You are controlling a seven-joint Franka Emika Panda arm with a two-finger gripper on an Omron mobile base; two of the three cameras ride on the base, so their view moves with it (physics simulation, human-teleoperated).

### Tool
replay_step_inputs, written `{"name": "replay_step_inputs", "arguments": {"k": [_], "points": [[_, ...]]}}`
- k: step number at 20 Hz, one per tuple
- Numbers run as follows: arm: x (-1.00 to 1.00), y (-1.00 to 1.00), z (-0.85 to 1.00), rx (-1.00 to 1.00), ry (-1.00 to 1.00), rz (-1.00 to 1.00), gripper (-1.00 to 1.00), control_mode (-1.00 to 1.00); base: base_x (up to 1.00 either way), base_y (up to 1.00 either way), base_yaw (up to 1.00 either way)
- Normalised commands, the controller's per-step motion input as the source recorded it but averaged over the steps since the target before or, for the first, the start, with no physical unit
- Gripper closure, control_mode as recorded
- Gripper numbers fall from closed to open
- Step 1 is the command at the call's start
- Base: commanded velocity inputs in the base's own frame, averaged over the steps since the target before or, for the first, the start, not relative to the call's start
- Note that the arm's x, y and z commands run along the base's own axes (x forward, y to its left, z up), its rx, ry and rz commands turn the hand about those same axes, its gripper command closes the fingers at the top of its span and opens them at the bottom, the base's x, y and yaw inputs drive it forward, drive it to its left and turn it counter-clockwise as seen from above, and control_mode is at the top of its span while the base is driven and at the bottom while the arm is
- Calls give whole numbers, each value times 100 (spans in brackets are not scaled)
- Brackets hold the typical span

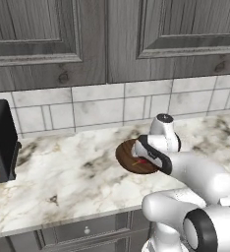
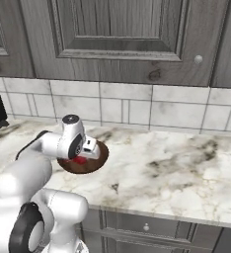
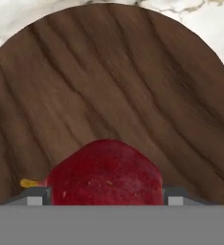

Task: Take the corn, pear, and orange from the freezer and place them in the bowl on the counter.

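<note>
1. While the arm reaches forward over the counter [image 1: 63,172], the gripper [image 3: 104,194] hangs directly above the bowl [image 1: 127,156], pointing down into it, which suits a drop inside the rim rather than onto the stone.
2. Seen from the hand, the two fingertips [image 3: 35,195] sit tight against either side of a rounded red fruit [image 3: 106,172] with a short yellowish stem; the pincer is closed around it, only as wide as the fruit.
3. That red fruit is probably the pear, though its colour and the close crop make this hard to confirm.
4. Brown wood grain lies all around the fruit in the hand view, so it hangs over the bowl's middle; whether it already touches the bottom cannot be told.
5. From the right base view a red patch [image 2: 79,159] shows just under the hand, inside the bowl.
6. A dark appliance [image 1: 1,142] stands well apart at the counter's left end.
7. Opening the fingers looks like the next step.
</note>
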Motion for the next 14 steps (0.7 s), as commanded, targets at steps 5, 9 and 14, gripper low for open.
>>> {"name": "replay_step_inputs", "arguments": {"k": [5,9,14], "points": [[37,1,-31,0,1,0,100,-100,0,0,0],[26,2,-38,0,2,0,100,-100,0,0,0],[15,2,-27,0,2,0,-100,-100,0,0,0]]}}
